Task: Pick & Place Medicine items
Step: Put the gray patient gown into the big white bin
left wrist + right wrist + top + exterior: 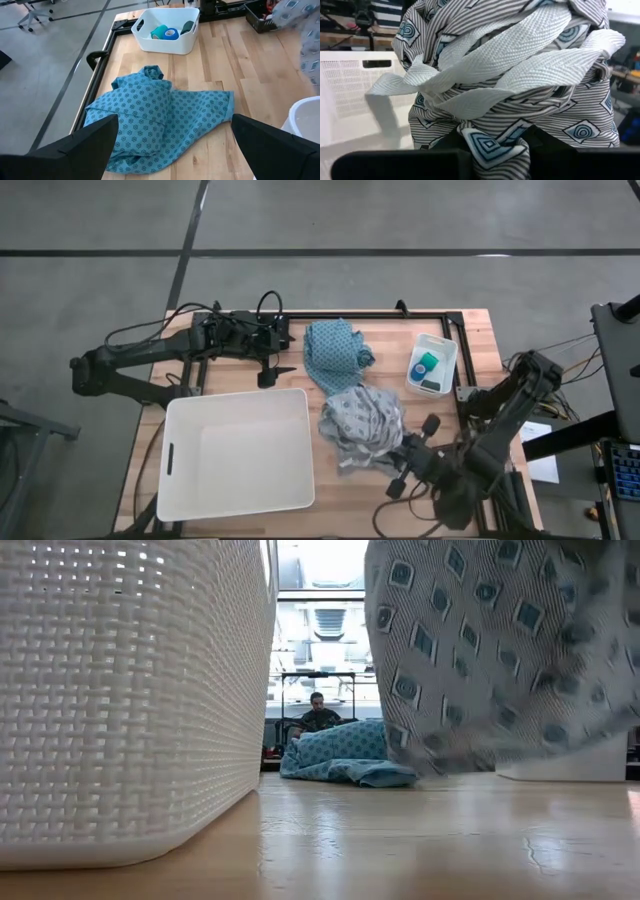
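High view shows my right gripper [412,448] at lower right pinching the grey patterned cloth [362,425], not medicine (teal roll [428,364] sits in the small white tray [446,352] at upper right), with the fabric already lifted off the table.

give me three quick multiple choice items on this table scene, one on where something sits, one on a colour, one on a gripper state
1. Where does the teal roll lie?
A. in the small white bin
B. in the large white basket
C. on the bare table

2. What colour is the cloth in front of the left gripper?
A. red
B. teal-blue
C. yellow

3. How is the right gripper?
A. wide open and empty
B. out of view
C. shut on the grey patterned cloth

Key: 1 A, it sits in the small bin; 2 B, teal-blue with a dark print; 3 C, fabric bunches at its fingers.
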Available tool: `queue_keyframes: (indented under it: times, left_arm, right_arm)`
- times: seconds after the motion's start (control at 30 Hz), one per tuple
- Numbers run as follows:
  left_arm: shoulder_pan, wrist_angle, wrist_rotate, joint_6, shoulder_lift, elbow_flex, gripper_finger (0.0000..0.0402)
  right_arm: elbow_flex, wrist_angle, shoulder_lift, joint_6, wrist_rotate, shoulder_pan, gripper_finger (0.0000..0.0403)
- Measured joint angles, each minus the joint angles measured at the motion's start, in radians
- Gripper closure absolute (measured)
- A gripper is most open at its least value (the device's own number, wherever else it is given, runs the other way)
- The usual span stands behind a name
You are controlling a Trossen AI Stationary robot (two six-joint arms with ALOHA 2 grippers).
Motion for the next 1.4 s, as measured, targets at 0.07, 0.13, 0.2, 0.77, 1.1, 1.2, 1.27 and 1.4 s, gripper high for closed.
queue_keyframes:
  times: [0.07,0.13,0.2,0.77,1.1,1.2,1.27,1.4]
  left_arm:
    - [0.0,0.0,0.0,0.0,0.0,0.0,0.0009]
    - [0.0,0.0,0.0,0.0,0.0,0.0,0.0009]
    - [0.0,0.0,0.0,0.0,0.0,0.0,0.0009]
    - [0.0,0.0,0.0,0.0,0.0,0.0,0.0009]
    - [0.0,0.0,0.0,0.0,0.0,0.0,0.0009]
    - [0.0,0.0,0.0,0.0,0.0,0.0,0.0009]
    - [0.0,0.0,0.0,0.0,0.0,0.0,0.0009]
    - [0.0,0.0,0.0,0.0,0.0,0.0,0.0009]
  right_arm:
    - [0.0,0.12,-0.01,-0.151,-0.007,-0.01,0.0348]
    - [0.0,0.242,-0.016,-0.312,-0.032,-0.03,0.0348]
    - [0.001,0.364,-0.016,-0.464,-0.072,-0.054,0.0347]
    - [0.001,1.072,-0.024,-1.162,-0.94,-0.328,0.0347]
    - [0.0,1.084,0.059,-0.88,-1.331,-0.507,0.0346]
    - [0.0,1.12,0.097,-0.844,-1.347,-0.529,0.0346]
    - [0.0,1.132,0.124,-0.839,-1.371,-0.543,0.0346]
    - [0.002,1.136,0.171,-0.819,-1.49,-0.573,0.0346]
